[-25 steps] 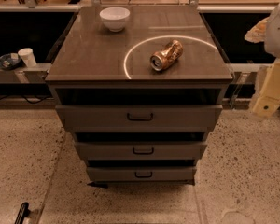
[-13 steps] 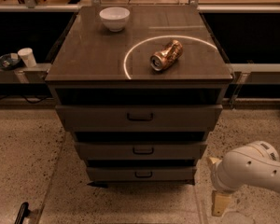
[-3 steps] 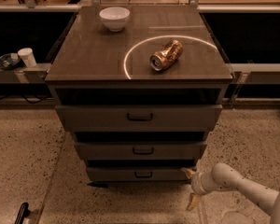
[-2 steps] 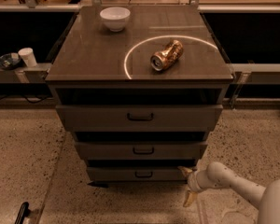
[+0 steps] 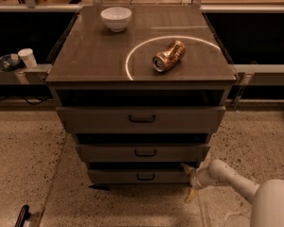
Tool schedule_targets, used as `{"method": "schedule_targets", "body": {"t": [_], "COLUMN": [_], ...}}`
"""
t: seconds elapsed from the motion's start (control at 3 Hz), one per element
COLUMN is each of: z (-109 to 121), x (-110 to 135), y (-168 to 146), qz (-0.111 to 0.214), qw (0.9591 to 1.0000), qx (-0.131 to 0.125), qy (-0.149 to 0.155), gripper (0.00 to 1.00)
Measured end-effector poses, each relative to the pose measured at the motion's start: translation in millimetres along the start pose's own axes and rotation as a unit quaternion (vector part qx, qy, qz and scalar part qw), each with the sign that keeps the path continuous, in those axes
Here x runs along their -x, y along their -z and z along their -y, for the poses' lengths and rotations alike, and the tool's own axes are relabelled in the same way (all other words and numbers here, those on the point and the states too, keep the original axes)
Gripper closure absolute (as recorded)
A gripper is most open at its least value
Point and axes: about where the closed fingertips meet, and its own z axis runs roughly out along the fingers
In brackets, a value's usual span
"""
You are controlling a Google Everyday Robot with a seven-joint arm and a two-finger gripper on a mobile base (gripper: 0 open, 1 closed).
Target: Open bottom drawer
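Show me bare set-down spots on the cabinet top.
Free: front left of the cabinet top, nearer than the bowl, left of the can. Crowded: around the can. The gripper is at the right end of the bottom drawer.

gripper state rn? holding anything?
Gripper: open, holding nothing, low by the right end of the bottom drawer, away from its handle.
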Motion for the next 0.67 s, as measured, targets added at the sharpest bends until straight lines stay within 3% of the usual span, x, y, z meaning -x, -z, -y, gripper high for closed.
{"method": "schedule_targets", "body": {"t": [0.67], "z": [6.5], "x": [0.1], "y": [-5.0], "qz": [-0.002], "qw": [1.0000], "qx": [0.000], "qy": [0.003], "gripper": [0.04]}}
